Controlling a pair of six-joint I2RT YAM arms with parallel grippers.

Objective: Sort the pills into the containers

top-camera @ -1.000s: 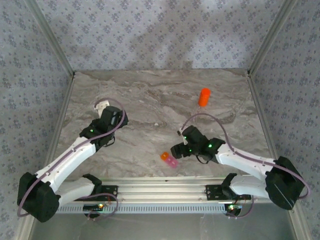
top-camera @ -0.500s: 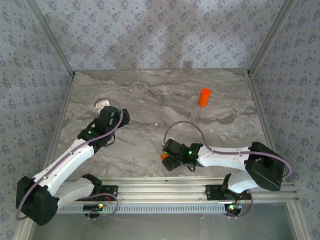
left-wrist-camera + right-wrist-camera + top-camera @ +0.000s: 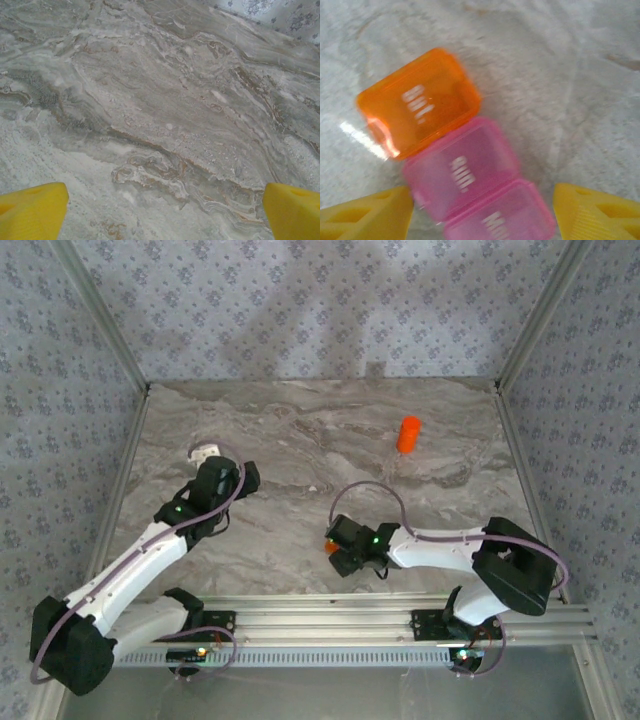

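At the front of the surface, seen from above, the right end effector hovers over the containers. Left wrist: the left end effector is spread wide and empty. Right wrist: the fingers stand part-open astride the pink compartments, unclamped.

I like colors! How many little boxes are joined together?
3: orange box on top, middle pink box joined below, last pink box at the bottom edge; more may be hidden.

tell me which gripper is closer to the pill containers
Right. The right gripper has a finger on either side of the containers; the left gripper hangs over the table, far to their left.
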